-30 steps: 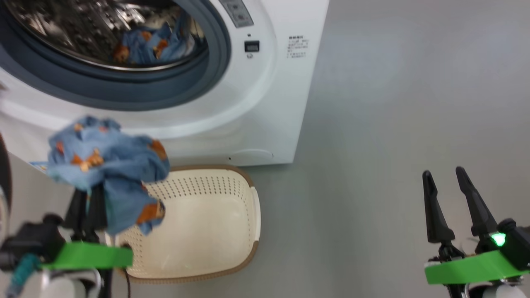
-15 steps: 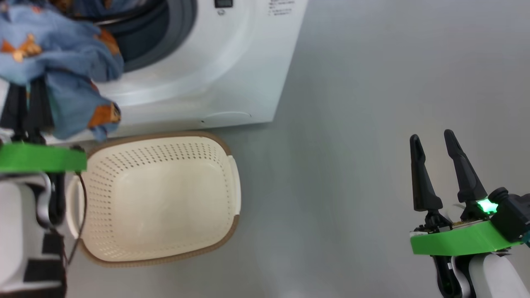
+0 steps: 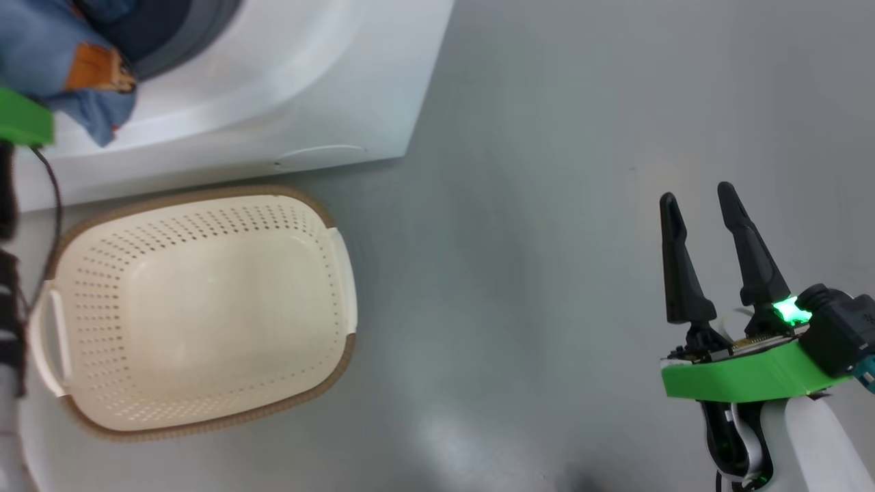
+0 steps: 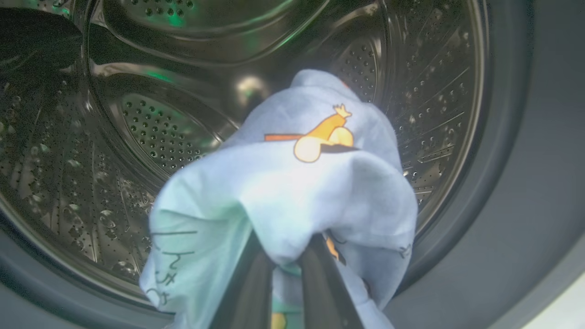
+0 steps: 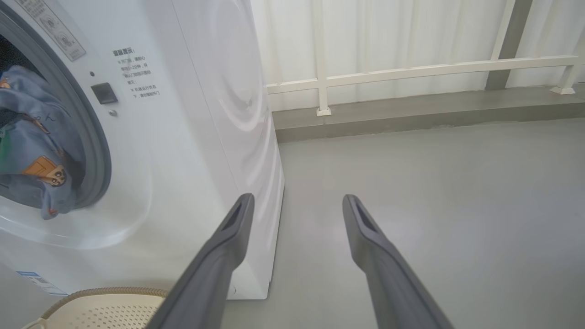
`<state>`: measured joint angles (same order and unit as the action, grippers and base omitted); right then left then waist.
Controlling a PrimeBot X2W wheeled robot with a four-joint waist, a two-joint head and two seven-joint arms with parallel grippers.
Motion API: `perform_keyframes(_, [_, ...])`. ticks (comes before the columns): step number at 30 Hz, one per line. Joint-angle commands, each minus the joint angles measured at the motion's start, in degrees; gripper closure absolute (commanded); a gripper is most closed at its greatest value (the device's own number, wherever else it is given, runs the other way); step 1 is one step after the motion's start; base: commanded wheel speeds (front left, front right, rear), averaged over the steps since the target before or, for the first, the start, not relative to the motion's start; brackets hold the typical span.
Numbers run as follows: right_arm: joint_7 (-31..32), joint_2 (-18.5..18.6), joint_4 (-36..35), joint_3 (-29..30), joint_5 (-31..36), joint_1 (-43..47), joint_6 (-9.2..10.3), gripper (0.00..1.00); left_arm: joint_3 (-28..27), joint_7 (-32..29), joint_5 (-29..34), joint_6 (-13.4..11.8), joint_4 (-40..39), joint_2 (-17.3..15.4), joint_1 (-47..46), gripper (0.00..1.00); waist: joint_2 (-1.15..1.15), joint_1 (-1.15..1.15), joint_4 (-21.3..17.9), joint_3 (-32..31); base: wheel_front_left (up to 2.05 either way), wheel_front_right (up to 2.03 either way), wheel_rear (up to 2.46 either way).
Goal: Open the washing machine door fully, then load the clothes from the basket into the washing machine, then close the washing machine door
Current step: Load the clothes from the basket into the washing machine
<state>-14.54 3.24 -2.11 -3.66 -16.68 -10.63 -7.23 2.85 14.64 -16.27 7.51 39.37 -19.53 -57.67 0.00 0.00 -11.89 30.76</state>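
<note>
Closest to the left wrist camera, the left gripper [image 4: 287, 274] has its jaws closed on a bundle of the clothes [image 4: 292, 183], light blue with an orange bear print. The fabric drapes over the jaws and hides their tips. Just beyond the bundle is the perforated steel drum [image 4: 160, 132]; a dark shape at its upper left is too dim to identify. In the head view this arm is cut off at the left edge. At lower right, the right gripper [image 3: 696, 193] has its jaws spread apart, holding nothing, above the grey floor [image 3: 547, 205]. The basket [image 3: 198, 417] sits on the floor just in front of the washing machine [image 3: 307, 82]. In the right wrist view, the held bundle sits in the machine's round opening.
</note>
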Motion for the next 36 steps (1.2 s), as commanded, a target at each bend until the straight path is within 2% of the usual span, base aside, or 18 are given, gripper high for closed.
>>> perform_keyframes(1, [-0.5,0.0,-1.5,-1.6,-0.6,-0.7,-0.25,0.0,-0.9,0.4,-0.1,0.0,0.2,-3.4,-2.4,1.0,0.0,0.0,-1.5,1.7,0.0,0.0,0.0])
perform_keyframes(8, [-0.5,-0.3,-1.5,-4.0,-1.0,-1.9,-0.25,0.0,-0.5,0.4,1.6,-0.2,11.4,-6.3,-11.7,1.0,0.0,0.0,-4.6,3.1,0.0,0.0,0.0])
perform_keyframes(13, [-0.5,-0.3,-1.7,-4.9,-1.3,-1.9,-0.25,0.0,-0.5,0.4,3.3,-1.0,15.1,-8.0,-14.9,1.0,0.0,0.0,-6.5,3.5,0.0,0.0,0.0])
perform_keyframes(17, [-0.5,-0.3,-2.0,-5.4,-1.8,-1.3,-0.25,0.0,-0.5,0.4,5.1,-1.9,13.9,-9.1,-15.9,1.0,0.0,0.0,-7.6,3.6,0.0,0.0,0.0])
perform_keyframes(21, [-0.5,-0.3,-2.3,-5.6,-2.0,-0.9,-0.25,0.0,-1.7,0.4,6.3,-2.9,9.2,-9.9,-16.4,1.0,0.0,0.0,-8.2,3.8,0.0,0.0,0.0])
perform_keyframes(27, [-0.5,-0.4,-2.4,-5.5,-2.2,-0.7,-0.25,0.0,-4.5,0.4,7.2,-3.3,1.7,-9.2,-15.4,1.0,0.0,0.0,-8.3,4.1,0.0,0.0,0.0])
perform_keyframes(33, [-0.5,-0.4,-2.2,-5.9,-2.1,-0.8,-0.25,0.0,-4.2,0.4,7.8,-2.2,6.9,-8.0,-12.8,1.0,0.0,0.0,-8.0,3.7,0.0,0.0,0.0])
perform_keyframes(34, [-0.5,-0.4,-2.2,-6.0,-2.1,-0.8,-0.25,0.0,-4.0,0.4,8.0,-2.0,8.4,-8.0,-12.7,0.98,0.0,0.0,-7.9,3.7,0.0,0.0,0.0])
perform_keyframes(35, [-0.5,-0.4,-2.2,-6.0,-2.1,-0.8,-0.25,0.0,-4.0,0.4,7.9,-1.9,10.5,-7.7,-12.6,0.82,0.0,0.0,-7.9,3.6,0.0,0.0,0.0])
perform_keyframes(36, [-0.5,-0.4,-2.2,-6.0,-2.1,-0.7,-0.25,0.0,-3.4,0.4,8.1,-1.6,12.4,-7.5,-12.7,0.62,0.0,0.0,-7.8,3.5,0.0,0.0,0.0])
